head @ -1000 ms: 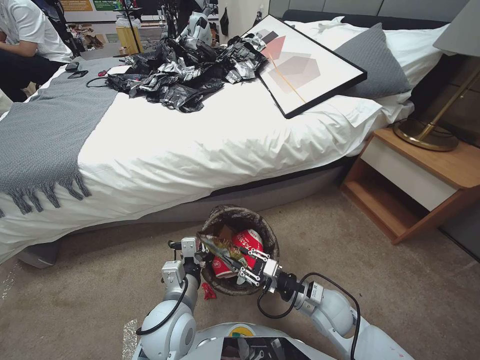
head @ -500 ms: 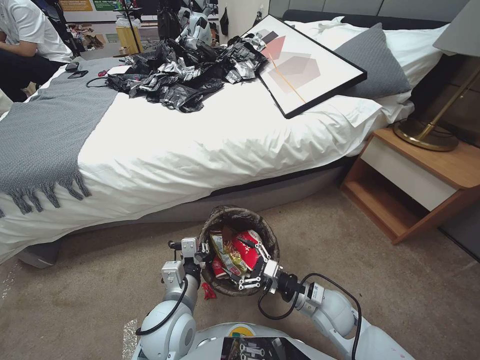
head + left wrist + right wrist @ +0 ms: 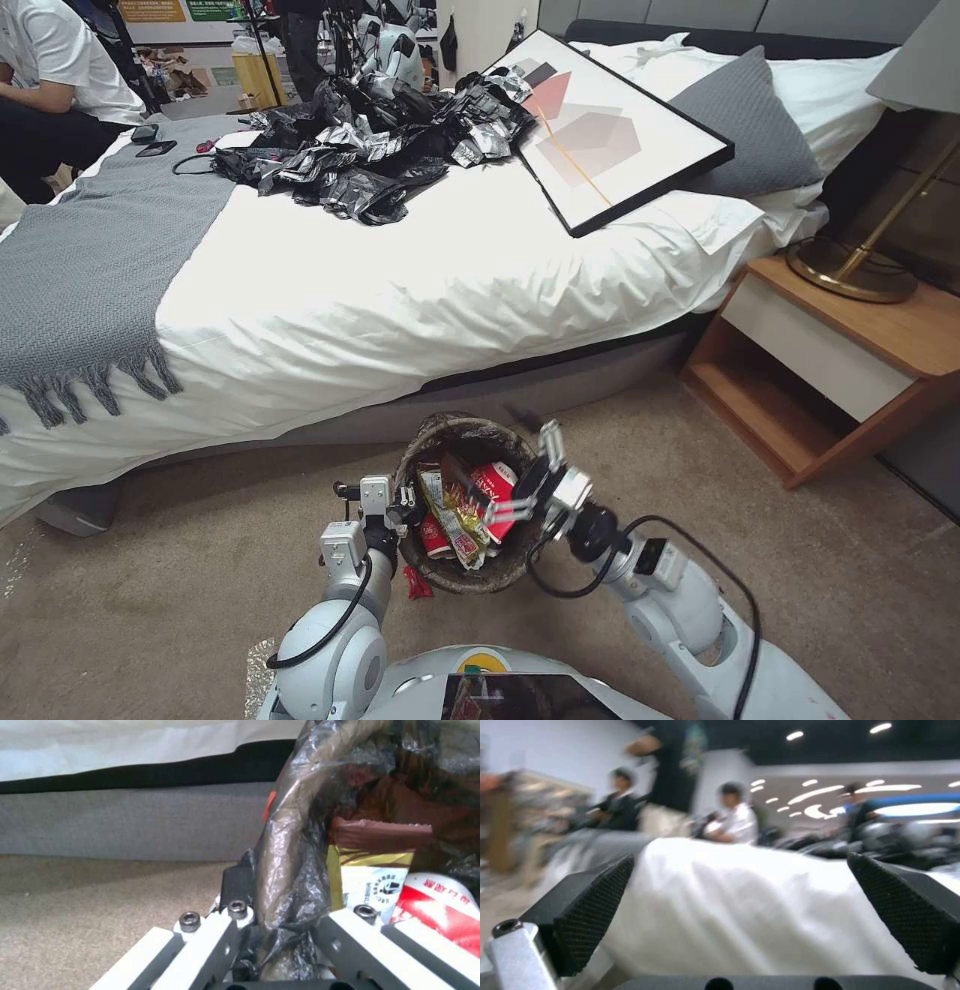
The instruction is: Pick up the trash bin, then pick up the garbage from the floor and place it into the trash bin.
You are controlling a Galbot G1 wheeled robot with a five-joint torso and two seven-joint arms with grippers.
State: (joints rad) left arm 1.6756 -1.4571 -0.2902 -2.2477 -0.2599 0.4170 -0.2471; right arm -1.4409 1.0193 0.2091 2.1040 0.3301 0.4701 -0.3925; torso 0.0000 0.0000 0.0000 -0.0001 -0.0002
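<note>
The right gripper, jaws spread wide and empty, is lifting clear above the trash bin after letting its wrapper drop in, so that piece looks delivered. The left gripper is clamping the bin's lined rim, beside the bed. Inside are lying red-and-white paper cups and a yellow snack wrapper.

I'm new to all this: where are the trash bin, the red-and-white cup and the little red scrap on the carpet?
trash bin (image 3: 470,432): head view, far rim.
red-and-white cup (image 3: 496,482): head view, its side.
red scrap (image 3: 417,584): head view, its middle.
</note>
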